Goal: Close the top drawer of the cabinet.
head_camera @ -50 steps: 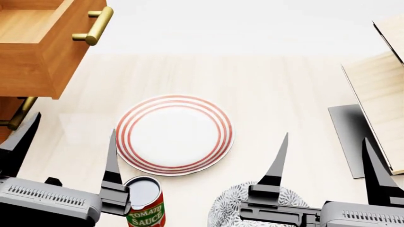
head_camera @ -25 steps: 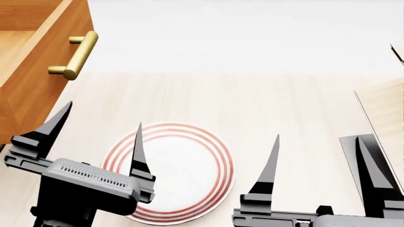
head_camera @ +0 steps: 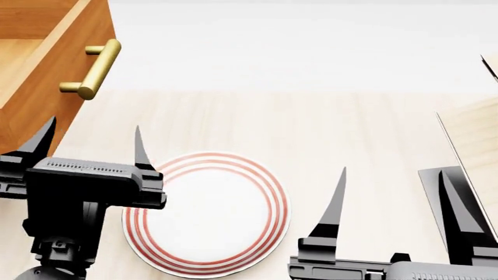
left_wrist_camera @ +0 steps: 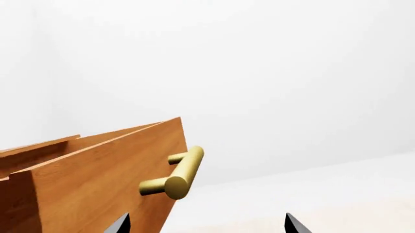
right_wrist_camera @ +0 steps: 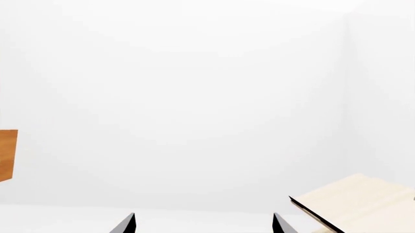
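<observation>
Pale wood floor [head_camera: 311, 128] is running under a plain white backdrop. Top drawer [head_camera: 39, 70], orange-brown, is standing pulled out, its brass handle [head_camera: 92, 68] facing outward just ahead of the left gripper [head_camera: 87, 146]. That gripper is hovering with fingers spread, touching nothing. Red-ringed white plate [head_camera: 218, 216] is lying between the two grippers, partly beneath the left one. Right gripper [head_camera: 393, 189] is likewise holding its fingers spread and empty, a pale wood panel [head_camera: 474, 146] lying just beyond it.

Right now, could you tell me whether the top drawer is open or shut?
Open: the top drawer juts out, its lighter inside visible behind the front panel and brass handle.
</observation>
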Motion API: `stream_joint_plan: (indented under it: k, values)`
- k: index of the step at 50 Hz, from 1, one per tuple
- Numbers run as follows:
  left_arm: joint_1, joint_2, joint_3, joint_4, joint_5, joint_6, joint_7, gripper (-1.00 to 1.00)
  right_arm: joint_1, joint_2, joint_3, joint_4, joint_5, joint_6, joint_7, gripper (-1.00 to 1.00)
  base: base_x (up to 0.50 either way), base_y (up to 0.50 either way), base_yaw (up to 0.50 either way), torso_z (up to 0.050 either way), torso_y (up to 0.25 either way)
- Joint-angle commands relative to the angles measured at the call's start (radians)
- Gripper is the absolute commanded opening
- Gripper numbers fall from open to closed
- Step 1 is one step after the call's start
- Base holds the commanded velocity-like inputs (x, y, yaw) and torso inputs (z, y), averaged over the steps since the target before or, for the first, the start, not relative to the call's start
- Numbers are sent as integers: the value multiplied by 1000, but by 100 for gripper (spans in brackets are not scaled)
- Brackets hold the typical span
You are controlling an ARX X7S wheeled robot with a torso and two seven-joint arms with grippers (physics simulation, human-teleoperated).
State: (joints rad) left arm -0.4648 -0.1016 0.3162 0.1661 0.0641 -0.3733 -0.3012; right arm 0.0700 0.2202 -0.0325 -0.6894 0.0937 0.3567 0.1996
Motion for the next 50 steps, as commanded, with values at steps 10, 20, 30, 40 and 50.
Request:
stream_joint_plan:
  k: [10,20,30,40,50]
  values:
    - [-55,-9,-126,-77,-121,-5,-35,100,0,13,-18,23,12,-16,16,100,0,0,0,0,0]
    - [-85,-29,-152,-128,-137,17,-45,100,-6,22,-25,32,18,-29,21,100,0,0,0,0,0]
    - [-120,-51,-187,-177,-157,29,-54,100,-13,29,-36,43,17,-43,28,100,0,0,0,0,0]
    - [-165,-72,-215,-219,-163,28,-70,100,-37,37,-38,40,26,-68,32,100,0,0,0,0,0]
    - [-254,-118,-290,-330,-176,40,-101,100,-42,40,-53,68,19,-102,38,100,0,0,0,0,0]
